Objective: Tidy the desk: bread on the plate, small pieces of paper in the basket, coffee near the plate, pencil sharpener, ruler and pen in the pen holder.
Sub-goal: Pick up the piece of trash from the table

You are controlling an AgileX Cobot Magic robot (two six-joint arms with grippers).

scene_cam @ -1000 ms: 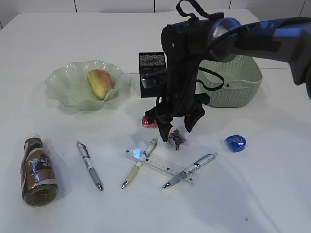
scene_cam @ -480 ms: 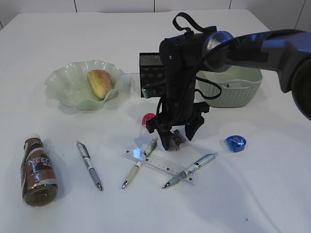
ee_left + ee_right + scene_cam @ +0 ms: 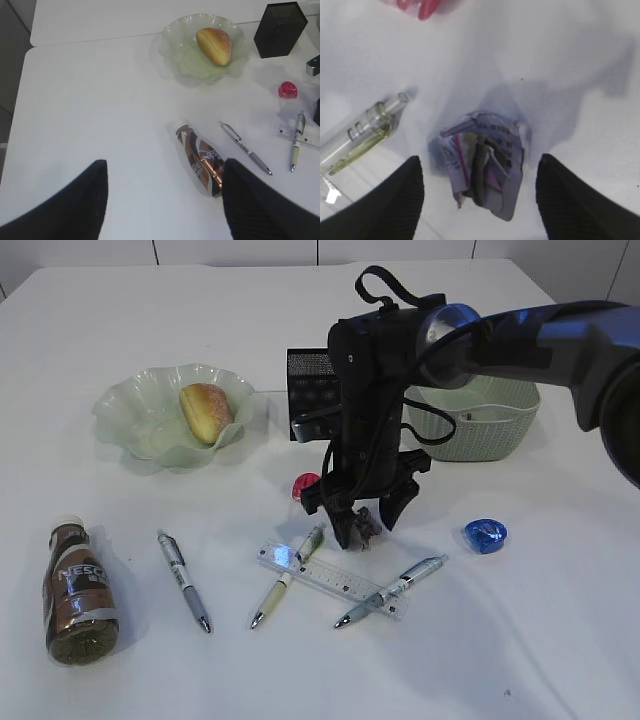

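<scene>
The right pincer (image 3: 365,523) is held low over the desk (image 3: 520,640) with its jaws apart, one on each side of a crumpled paper scrap (image 3: 482,162); from the wrist view the scrap lies between the fingers (image 3: 395,205) without being touched. The left pincer (image 3: 162,200) is seen spread open above the desk, nothing between its fingers, with the coffee (image 3: 201,159) lying on its side below.

The bread (image 3: 205,411) is already in the plate (image 3: 130,410). The coffee (image 3: 78,590) lies well apart from the plate, at the near left. The ruler (image 3: 335,581) lies flat with two pens across it, a yellowish one (image 3: 288,575) and a blue-grey one (image 3: 392,590); a third pen (image 3: 184,580) lies alone to the left. A red object (image 3: 304,486) is just beside the right pincer, and a blue object (image 3: 485,535) lies to its right. The holder (image 3: 312,390) and the basket (image 3: 480,425) stand behind the arm.
</scene>
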